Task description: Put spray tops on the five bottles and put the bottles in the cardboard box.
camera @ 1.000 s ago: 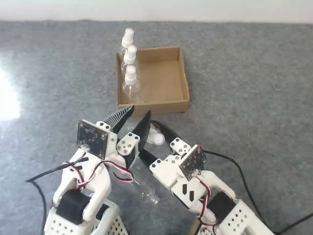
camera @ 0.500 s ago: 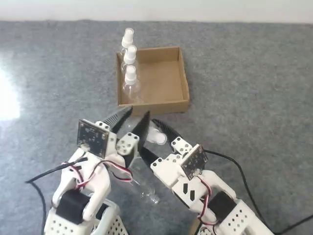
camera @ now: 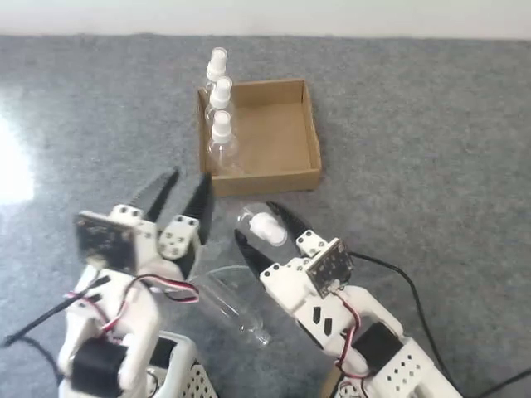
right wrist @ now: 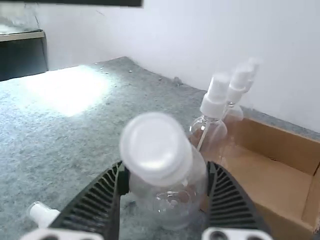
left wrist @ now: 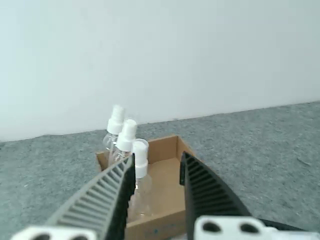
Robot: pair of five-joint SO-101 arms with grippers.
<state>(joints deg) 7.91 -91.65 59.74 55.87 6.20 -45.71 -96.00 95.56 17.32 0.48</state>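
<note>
Clear white-capped bottle (right wrist: 157, 150) in the right hand (right wrist: 165, 170), close in its wrist view; left hand (camera: 188, 177) partly open and empty overhead.

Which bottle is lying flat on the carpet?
The clear bottle on the carpet between the arms; three others stand upright at the cardboard box, a fifth bottle sits in the right gripper.

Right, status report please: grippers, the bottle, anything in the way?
Left gripper open, empty. Right gripper shut on capped bottle, short of cardboard box. Three bottles stand at box's left wall; spare bottle lies flat nearby.
</note>
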